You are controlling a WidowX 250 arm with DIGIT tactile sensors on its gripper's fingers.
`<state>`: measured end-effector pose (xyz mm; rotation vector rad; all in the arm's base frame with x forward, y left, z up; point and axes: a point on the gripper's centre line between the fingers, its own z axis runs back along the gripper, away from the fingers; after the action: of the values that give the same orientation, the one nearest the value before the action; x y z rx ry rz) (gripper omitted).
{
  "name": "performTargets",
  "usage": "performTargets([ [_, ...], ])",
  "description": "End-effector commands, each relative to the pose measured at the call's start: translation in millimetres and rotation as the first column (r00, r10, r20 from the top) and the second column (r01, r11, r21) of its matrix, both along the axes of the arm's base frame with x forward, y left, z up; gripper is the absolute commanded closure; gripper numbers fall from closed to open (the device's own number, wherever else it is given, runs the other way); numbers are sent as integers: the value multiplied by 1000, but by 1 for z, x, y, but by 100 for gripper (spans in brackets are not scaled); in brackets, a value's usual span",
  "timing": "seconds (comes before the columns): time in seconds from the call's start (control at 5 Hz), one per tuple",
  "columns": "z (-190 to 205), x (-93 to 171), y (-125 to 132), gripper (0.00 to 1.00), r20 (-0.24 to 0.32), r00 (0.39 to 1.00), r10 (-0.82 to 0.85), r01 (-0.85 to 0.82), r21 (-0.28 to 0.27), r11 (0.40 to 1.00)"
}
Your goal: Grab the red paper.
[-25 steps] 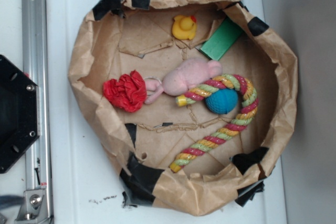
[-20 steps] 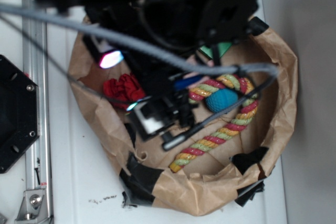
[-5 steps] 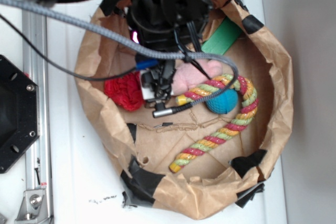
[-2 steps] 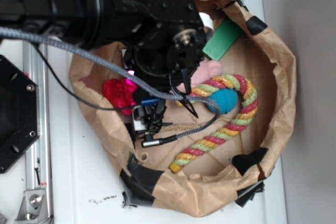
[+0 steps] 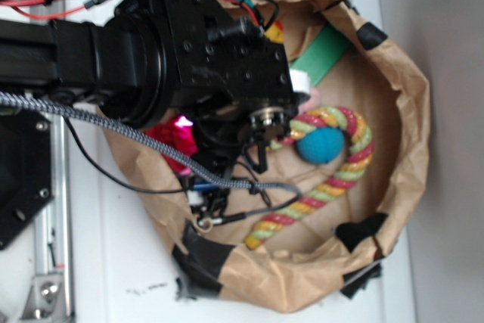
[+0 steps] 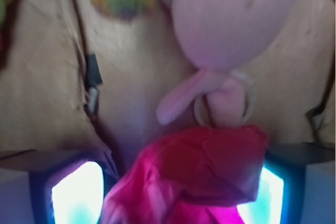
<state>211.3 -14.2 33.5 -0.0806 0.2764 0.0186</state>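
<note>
Fingers [image 6: 181, 192] flank the red paper [image 6: 194, 177], one glowing pad at each side; whether they pinch it I cannot tell. Pink plush toy [image 6: 231, 24] lies just beyond at twelve o'clock, inside the paper-lined basket [image 5: 408, 111].

A crumpled brown paper bowl [image 5: 412, 122] sits on the white tabletop [image 5: 121, 262]. Inside, a teal ball [image 5: 319, 145] nestles in the striped rope cane's [image 5: 333, 187] hook; a green block [image 5: 321, 54] lies at one o'clock, a pink plush [image 6: 226, 19] beside the cane.
</note>
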Motion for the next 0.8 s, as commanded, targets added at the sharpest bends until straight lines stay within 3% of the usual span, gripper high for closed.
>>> performTargets([
  [0.0,-3,-20,-4,100,-29,999,17,-16,55,998],
  [0.4,9,-15,-6,100,-3,1000,28,-27,61,998],
  [0.6,39,-6,-7,100,82,994,68,-72,48,996],
])
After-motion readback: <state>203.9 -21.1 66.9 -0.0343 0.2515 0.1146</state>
